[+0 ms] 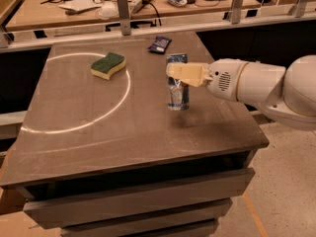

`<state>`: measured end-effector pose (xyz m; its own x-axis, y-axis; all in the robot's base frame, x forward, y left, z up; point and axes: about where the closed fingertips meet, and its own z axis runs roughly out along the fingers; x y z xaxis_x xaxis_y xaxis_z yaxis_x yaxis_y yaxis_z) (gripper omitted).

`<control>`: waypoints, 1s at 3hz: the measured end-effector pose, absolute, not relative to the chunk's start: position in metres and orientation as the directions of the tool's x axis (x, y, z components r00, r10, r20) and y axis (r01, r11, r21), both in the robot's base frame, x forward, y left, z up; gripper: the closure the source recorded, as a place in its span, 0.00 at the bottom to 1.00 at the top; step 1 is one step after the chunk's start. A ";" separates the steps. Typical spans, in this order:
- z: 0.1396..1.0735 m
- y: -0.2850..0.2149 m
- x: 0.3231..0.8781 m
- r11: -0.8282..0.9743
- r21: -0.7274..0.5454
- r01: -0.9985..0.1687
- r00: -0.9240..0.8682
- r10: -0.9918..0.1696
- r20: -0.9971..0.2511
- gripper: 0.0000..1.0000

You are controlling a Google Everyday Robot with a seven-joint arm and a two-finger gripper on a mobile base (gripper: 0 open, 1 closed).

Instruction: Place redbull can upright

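One table [98, 147] fills the near ground, its dark top marked with a pale ring [74, 127] on the left half. Toward the right side of that top, the redbull can [177, 95] is held close to upright by the gripper [183, 74], whose tan fingers are closed across the can's upper half from the right. The can's base is seen just over its own shadow; whether it touches the top cannot be told.

The can is judged light, thin-walled and slick, so it may be dented by a hard squeeze and tipped easily because it is tall and narrow. A hold across the body is suitable, and a level base should be ensured before release.

Bare table surface lies around the can. Farther back on the left, a green and yellow sponge [108, 65] rests on the ring's edge, well apart from the can. A small dark snack packet [159, 44] lies near the far edge, behind the can. Neither is judged to be in the way. Beyond, a metal post [123, 14] and a cluttered bench [59, 19] are seen.
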<state>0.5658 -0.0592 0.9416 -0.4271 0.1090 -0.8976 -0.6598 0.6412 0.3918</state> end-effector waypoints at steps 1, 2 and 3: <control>0.957 -0.051 0.563 0.640 0.229 -0.733 -0.244 0.067 -0.967 1.00; 0.958 -0.044 0.554 0.658 0.135 -0.741 -0.144 0.041 -0.989 1.00; 0.938 -0.038 0.538 0.694 0.089 -0.714 -0.082 0.044 -0.996 1.00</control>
